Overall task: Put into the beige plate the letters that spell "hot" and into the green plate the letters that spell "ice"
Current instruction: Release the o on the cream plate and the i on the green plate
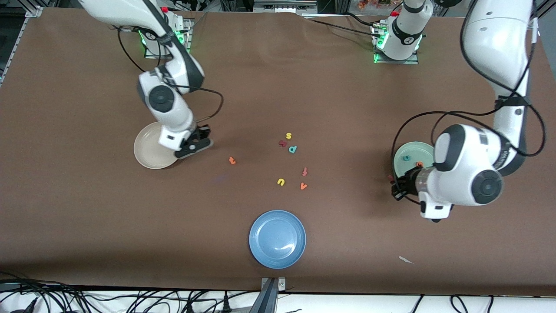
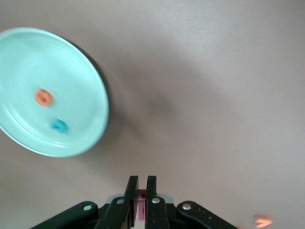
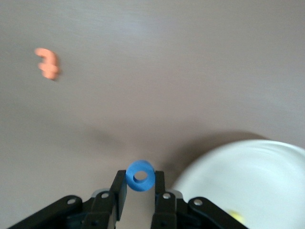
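1. Right pincer (image 3: 139, 183) is clamped on the blue o (image 3: 139, 175), hanging just beside the rim of the beige plate (image 1: 145, 152) on the side toward the loose letters. A bit of yellow sits in that plate in the right wrist view, likely the h.
2. Left pincer (image 2: 141, 191) is pinched tight on a thin dark-red piece, the maroon i (image 2: 141, 206) by my read, over bare bench just beside the green plate (image 1: 402, 151).
3. Green plate already carries the teal c (image 1: 406, 158) and orange e (image 1: 419, 164).
4. Orange t (image 1: 232, 161) lies on the bench between the beige plate and the central letter cluster, well apart from both.
5. Leftovers mid-bench: yellow s (image 1: 288, 136), teal d (image 1: 292, 149), red-orange f (image 1: 304, 171), yellow u (image 1: 280, 181), orange v (image 1: 303, 186). The blue plate (image 1: 277, 238) sits nearest the camera.
6. Handling: foam letters look featherlight, soft and squashy. They will not break, but can cling to a pad on release. Take the t across its stem, pads square, tips close to the bench.
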Controlling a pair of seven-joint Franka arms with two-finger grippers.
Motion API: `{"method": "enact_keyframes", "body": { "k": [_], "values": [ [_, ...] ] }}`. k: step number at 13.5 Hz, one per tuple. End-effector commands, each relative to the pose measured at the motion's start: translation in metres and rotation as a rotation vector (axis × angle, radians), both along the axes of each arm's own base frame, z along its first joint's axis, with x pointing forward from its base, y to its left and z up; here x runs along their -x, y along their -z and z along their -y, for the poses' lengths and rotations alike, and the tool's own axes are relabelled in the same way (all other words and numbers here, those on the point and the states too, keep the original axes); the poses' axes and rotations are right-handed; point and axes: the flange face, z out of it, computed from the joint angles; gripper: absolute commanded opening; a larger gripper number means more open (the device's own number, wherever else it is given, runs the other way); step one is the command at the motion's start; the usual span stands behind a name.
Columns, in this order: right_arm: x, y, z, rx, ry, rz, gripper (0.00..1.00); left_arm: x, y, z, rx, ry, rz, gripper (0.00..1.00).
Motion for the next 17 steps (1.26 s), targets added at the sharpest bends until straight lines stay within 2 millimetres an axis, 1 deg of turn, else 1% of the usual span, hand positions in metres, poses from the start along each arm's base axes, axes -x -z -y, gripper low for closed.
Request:
{"method": "enact_keyframes", "body": {
  "k": [1, 2, 3, 4, 5, 6, 7, 10, 11, 12, 13, 14, 15, 16, 17],
  "values": [
    [0.005, -0.021, 0.057, 0.024, -0.065, -0.028, 0.12, 0.038, 0.017, -0.051, 0.042, 0.156, -0.05, 0.0],
    [0.006, -0.018, 0.071, 0.025, -0.063, -0.04, 0.18, 0.046, 0.03, -0.067, 0.046, 0.201, -0.071, 0.0],
    [0.007, -0.015, 0.078, 0.025, -0.054, -0.047, 0.28, 0.053, 0.041, -0.082, 0.052, 0.242, -0.089, 0.0],
    [0.007, -0.014, 0.079, 0.024, -0.052, -0.047, 0.55, 0.06, 0.054, -0.094, 0.064, 0.276, -0.097, 0.0],
    [0.008, -0.015, 0.078, 0.025, -0.044, -0.046, 0.73, 0.068, 0.067, -0.111, 0.085, 0.293, -0.104, 0.0],
    [0.008, -0.015, 0.078, 0.024, -0.04, -0.046, 0.91, 0.077, 0.079, -0.122, 0.104, 0.314, -0.112, 0.0],
    [0.008, -0.015, 0.078, 0.023, -0.039, -0.047, 0.92, 0.087, 0.093, -0.131, 0.119, 0.322, -0.125, 0.0],
    [0.007, -0.015, 0.078, 0.016, -0.023, -0.043, 0.91, 0.099, 0.121, -0.135, 0.114, 0.313, -0.102, 0.0],
    [0.006, -0.014, 0.075, 0.003, 0.002, -0.044, 0.91, 0.102, 0.125, -0.138, 0.112, 0.306, -0.096, 0.15],
    [0.005, -0.014, 0.066, -0.022, 0.034, -0.042, 0.91, 0.102, 0.122, -0.141, 0.113, 0.301, -0.091, 0.46],
    [0.001, -0.01, 0.048, -0.057, 0.057, -0.038, 0.91, 0.101, 0.119, -0.142, 0.112, 0.301, -0.088, 0.76],
    [-0.003, -0.01, 0.029, -0.082, 0.068, -0.032, 0.91, 0.099, 0.114, -0.143, 0.11, 0.301, -0.082, 1.0],
    [-0.008, -0.006, 0.007, -0.091, 0.07, -0.031, 0.91, 0.097, 0.102, -0.142, 0.104, 0.302, -0.071, 1.0],
    [-0.01, -0.002, -0.009, -0.092, 0.09, -0.033, 0.9, 0.095, 0.082, -0.143, 0.098, 0.305, -0.062, 1.0],
    [-0.011, 0.001, -0.035, -0.098, 0.097, -0.03, 0.9, 0.091, 0.059, -0.144, 0.093, 0.307, -0.052, 1.0]
  ]
}}
